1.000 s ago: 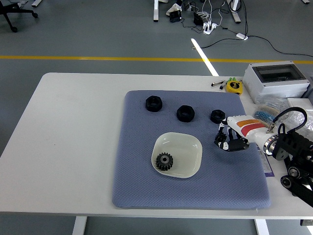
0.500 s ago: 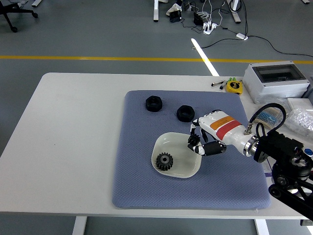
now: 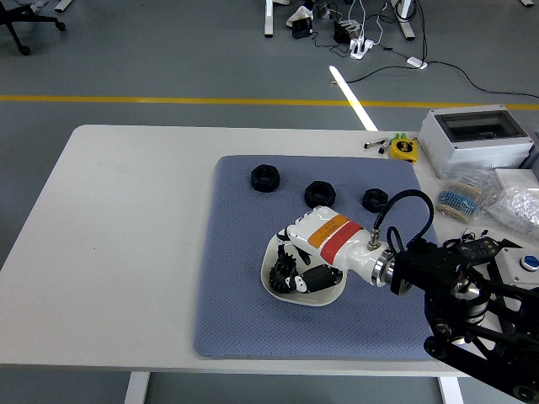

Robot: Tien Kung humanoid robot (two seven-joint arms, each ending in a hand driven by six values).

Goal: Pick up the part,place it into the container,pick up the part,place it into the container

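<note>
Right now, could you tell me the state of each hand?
Left hand: not in view.
Right hand: over the bowl, fingers curled; whether it holds a part cannot be told.

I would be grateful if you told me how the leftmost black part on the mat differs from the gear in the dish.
The leftmost black part lies bare on the blue mat, far from the dish; the gear sits inside the white dish. The part is fully visible and untouched; the gear is largely covered by the right hand reaching into the dish. The part's outline looks smooth and ring-like, the gear's toothed. Both are dark and round.
</note>
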